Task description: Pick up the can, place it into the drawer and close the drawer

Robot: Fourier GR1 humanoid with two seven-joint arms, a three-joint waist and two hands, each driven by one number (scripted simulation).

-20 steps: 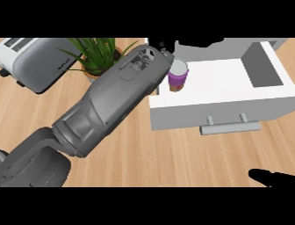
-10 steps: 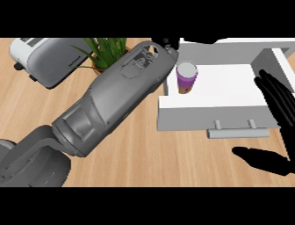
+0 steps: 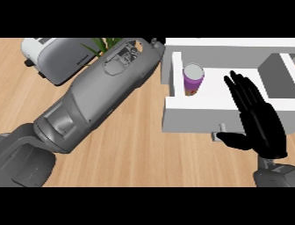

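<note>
Inside the open white box-shaped drawer [image 3: 286, 72], against its left wall, stands the small purple cylindrical can with a pale silver top [image 3: 193, 80], upright, with a darker band near its base. That drawer is pulled out over the light wooden worktop [image 3: 131, 145], its white front panel facing the lower edge of the view and a small grey handle [image 3: 219, 132] sticking out below the panel.

Over the right part of the drawer front hangs the right robot hand [image 3: 257, 118], black, fingers straight and held close together, pointing up and slightly left across the drawer's inside, thumb spread out to the left just beside the handle. It holds nothing; whether it touches the panel or the handle cannot be told. Its grey forearm enters at the lower right corner.

From the lower left, the long grey left forearm [image 3: 91, 105] crosses diagonally up to the drawer's upper left corner. The left robot hand lies beyond the top of the picture, so its fingers do not show.

Behind that forearm, at the upper left, sits a silver boxy toaster with dark knobs [image 3: 53, 57], and next to it the green leaves of a plant [image 3: 105, 44] stick out
</note>
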